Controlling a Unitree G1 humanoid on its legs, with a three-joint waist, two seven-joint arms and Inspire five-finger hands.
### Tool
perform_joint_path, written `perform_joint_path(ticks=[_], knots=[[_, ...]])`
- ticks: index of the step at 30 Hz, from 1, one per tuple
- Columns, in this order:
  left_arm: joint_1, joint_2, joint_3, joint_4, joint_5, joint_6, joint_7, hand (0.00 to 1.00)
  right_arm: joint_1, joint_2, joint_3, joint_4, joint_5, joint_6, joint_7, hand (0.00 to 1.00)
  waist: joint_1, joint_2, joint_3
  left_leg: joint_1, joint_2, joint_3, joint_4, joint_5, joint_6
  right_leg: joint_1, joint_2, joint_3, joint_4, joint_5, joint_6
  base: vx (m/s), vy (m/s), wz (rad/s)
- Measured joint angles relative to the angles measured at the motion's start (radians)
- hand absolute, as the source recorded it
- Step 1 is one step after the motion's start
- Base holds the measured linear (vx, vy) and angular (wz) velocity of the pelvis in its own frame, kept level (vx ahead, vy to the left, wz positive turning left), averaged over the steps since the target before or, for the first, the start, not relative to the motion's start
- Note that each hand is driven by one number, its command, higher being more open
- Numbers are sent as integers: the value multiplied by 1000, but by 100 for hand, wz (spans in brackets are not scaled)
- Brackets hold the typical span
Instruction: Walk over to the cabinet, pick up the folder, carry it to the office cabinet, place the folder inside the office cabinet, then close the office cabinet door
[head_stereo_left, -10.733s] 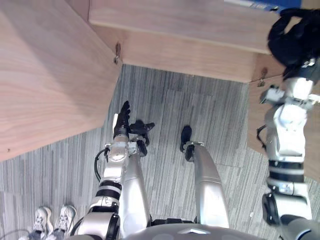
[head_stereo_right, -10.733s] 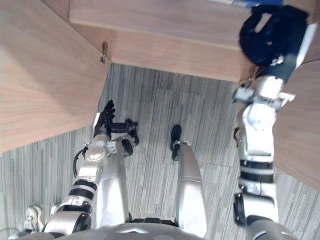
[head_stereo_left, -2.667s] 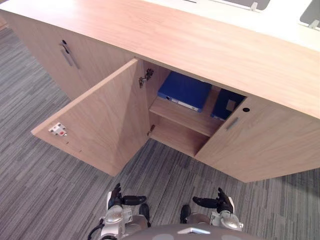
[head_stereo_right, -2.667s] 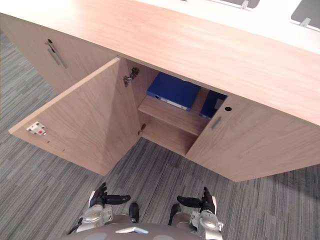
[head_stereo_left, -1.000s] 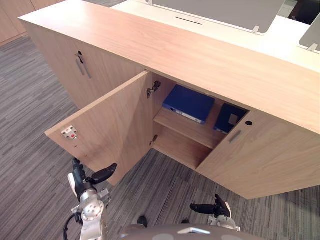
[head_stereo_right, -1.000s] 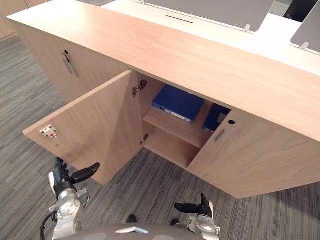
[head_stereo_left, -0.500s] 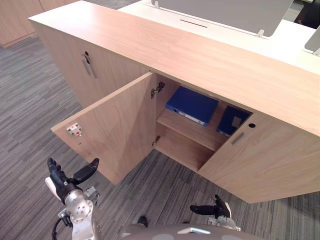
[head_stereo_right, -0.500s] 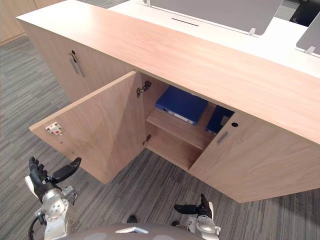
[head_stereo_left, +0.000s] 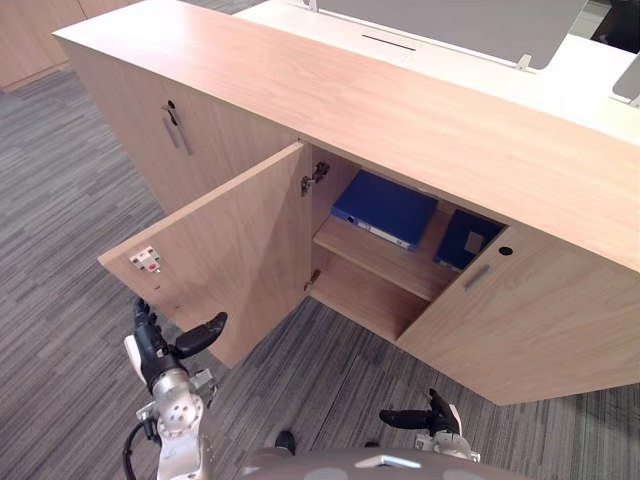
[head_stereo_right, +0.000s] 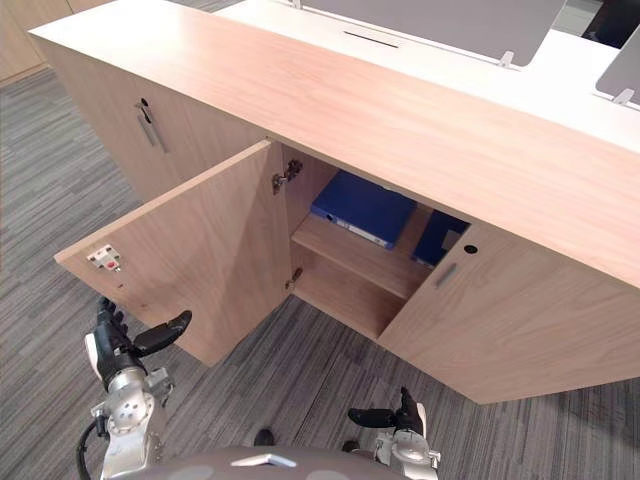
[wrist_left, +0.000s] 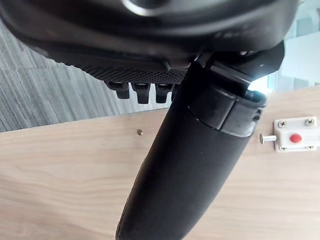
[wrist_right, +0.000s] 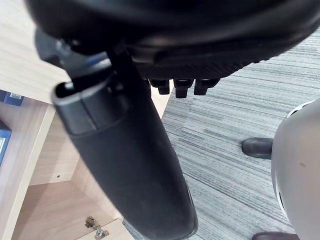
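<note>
A blue folder (head_stereo_left: 385, 210) lies flat on the upper shelf inside the wooden office cabinet (head_stereo_left: 400, 110). A second blue folder (head_stereo_left: 465, 238) lies flat beside it. The cabinet's left door (head_stereo_left: 230, 255) hangs wide open and the right door (head_stereo_left: 520, 310) is closed. My left hand (head_stereo_left: 152, 352) is raised just in front of the left door's free edge, open and holding nothing. In the left wrist view its thumb (wrist_left: 190, 165) points at the door panel with a white latch (wrist_left: 292, 136). My right hand (head_stereo_left: 435, 415) hangs low in front of the cabinet, open and holding nothing.
Left of the opening, another cabinet door with a metal handle (head_stereo_left: 175, 128) is closed. A white desk (head_stereo_left: 560, 75) stands behind the cabinet. Grey striped carpet (head_stereo_left: 60, 230) covers the floor around me.
My left hand has swung back to the right, closer to the open door's edge, than half a second ago. The right hand and the folders have not moved.
</note>
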Motion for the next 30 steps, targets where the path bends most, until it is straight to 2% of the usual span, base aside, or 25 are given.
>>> perform_joint_path(ticks=[14, 15, 16, 17, 18, 19, 20, 23, 27, 30], knots=[[-2, 27, -1, 1, 30, 22, -16, 100, -3, -1, -4, 2, 0, 4, 3, 100, -2, 2, 1, -8, 0, 10, 0, -1, -1, -7, 0, 10, -11, 8, 7, -1, 0, -1], [-7, 70, 39, 9, 40, 42, -54, 100, -8, -3, -12, 16, 0, 4, 9, 100, -1, 10, 5, -7, 1, 15, 1, -4, -4, -6, 2, 16, -17, 10, 7, -10, -2, -11], [-21, 132, 73, 36, 45, 46, -78, 100, -12, -2, -19, 19, 1, 5, 14, 100, -14, -1, -2, -6, 5, 20, 2, -6, -7, -5, 6, 19, -24, 13, 6, -12, -17, -15], [-64, 237, 98, 112, 6, 39, -86, 100, -10, -4, -19, 18, 1, 4, 32, 100, -14, -3, -3, -5, 10, 24, 5, -8, -10, -6, 12, 23, -29, 16, 3, -3, -34, -14], [-102, 309, 100, 176, -7, 39, -78, 100, -6, -8, -19, 19, 2, 4, 36, 100, -6, -3, -3, -2, 14, 32, 5, -9, -12, -3, 16, 31, -29, 16, 2, 1, -35, -24], [-129, 361, 102, 214, 5, 42, -74, 100, -2, -16, -16, 19, 1, 4, 38, 100, 1, 3, -2, 3, 15, 44, 5, -11, -14, -5, 17, 43, -29, 17, 0, 6, -19, -23], [-133, 371, 109, 209, 5, 39, -75, 100, -2, -24, -16, 18, 1, 4, 43, 100, -2, 3, -6, 2, 14, 46, 5, -12, -15, -7, 17, 46, -29, 19, -1, -2, -1, -18], [-171, 373, 96, 207, -36, 29, -97, 100, 0, -42, -16, 19, 1, 4, 46, 100, -6, 8, -7, 0, 10, 50, 5, -12, -15, -12, 14, 51, -29, 23, -5, -14, 10, -6], [-167, 354, 83, 203, -72, 28, -104, 100, -4, -42, -14, 19, 1, 4, 52, 100, -18, 7, -8, 0, 10, 66, 5, -12, -14, -22, 14, 69, -29, 32, -9, -45, 6, -13], [-131, 303, 71, 134, -76, 28, -111, 100, 12, -42, -10, 19, 1, 4, 57, 100, -13, 6, -10, -5, 8, 68, 5, -10, -11, -31, 11, 71, -28, 34, -6, -55, 6, -2]])
